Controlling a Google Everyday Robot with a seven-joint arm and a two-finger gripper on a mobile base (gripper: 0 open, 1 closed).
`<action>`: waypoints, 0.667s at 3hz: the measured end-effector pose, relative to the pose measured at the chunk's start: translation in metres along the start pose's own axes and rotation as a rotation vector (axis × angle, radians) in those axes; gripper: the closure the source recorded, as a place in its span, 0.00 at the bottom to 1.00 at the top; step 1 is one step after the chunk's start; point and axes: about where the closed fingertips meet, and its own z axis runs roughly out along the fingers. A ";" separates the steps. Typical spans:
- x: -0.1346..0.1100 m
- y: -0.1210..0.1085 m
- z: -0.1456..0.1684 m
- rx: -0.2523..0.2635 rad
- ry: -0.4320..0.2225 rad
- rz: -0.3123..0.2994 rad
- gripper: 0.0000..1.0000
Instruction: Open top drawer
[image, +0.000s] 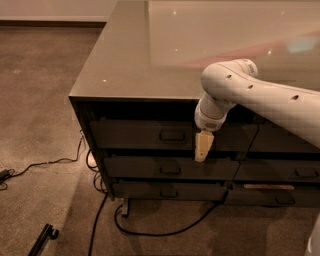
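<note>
The wide, shallow, dark grey-brown top drawer (135, 134) sits shut directly under the glossy tabletop (130, 65). Its flat front is upright, with a small rectangular metal pull (172, 135) at centre. The cream gripper (201, 146) hangs before the front, just beside the pull.

white dimpled arm (265, 97), tan tool (200, 154) at tip

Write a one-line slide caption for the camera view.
The gripper hangs in front of the closed top drawer, just right of its metal pull.
</note>
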 end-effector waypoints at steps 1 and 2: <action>-0.003 0.002 0.009 -0.013 -0.018 0.008 0.00; -0.003 0.008 0.024 -0.032 -0.008 0.018 0.00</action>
